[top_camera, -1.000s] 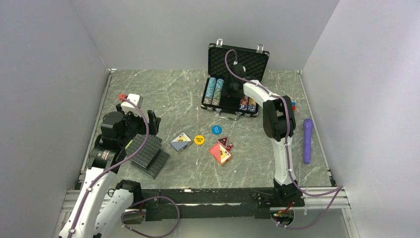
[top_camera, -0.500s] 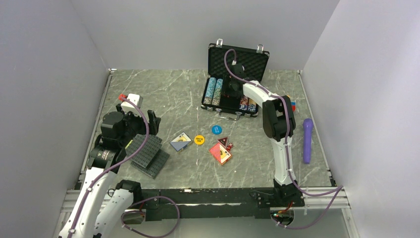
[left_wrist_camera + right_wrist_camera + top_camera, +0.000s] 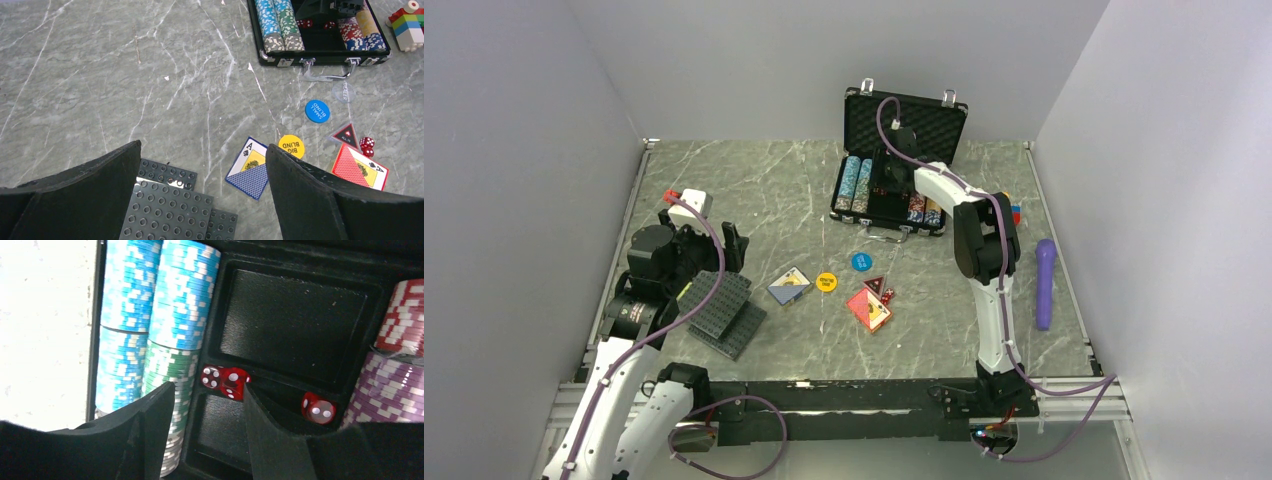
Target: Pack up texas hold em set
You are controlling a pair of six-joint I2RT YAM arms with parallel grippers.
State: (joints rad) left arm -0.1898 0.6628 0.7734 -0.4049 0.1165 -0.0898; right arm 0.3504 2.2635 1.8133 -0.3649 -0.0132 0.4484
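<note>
Inside the briefcase [image 3: 934, 125], right hand [image 3: 206, 390] hangs near red dice [image 3: 232, 381], fingers apart, gripping nothing. Left hand [image 3: 202, 147] gapes wide over studded plates [image 3: 170, 205].

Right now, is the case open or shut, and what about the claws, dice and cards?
briefcase: open, lid upright.
left gripper: open, empty.
right gripper: open, empty, inside the briefcase.
three dice: loose in the briefcase.
two dice: outside it, unpacked.
card decks: lying flat, unpacked.

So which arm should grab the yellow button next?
Left, probably: the left gripper hangs open and empty, facing the yellow button, while the right gripper is down inside the briefcase over the red dice.
</note>
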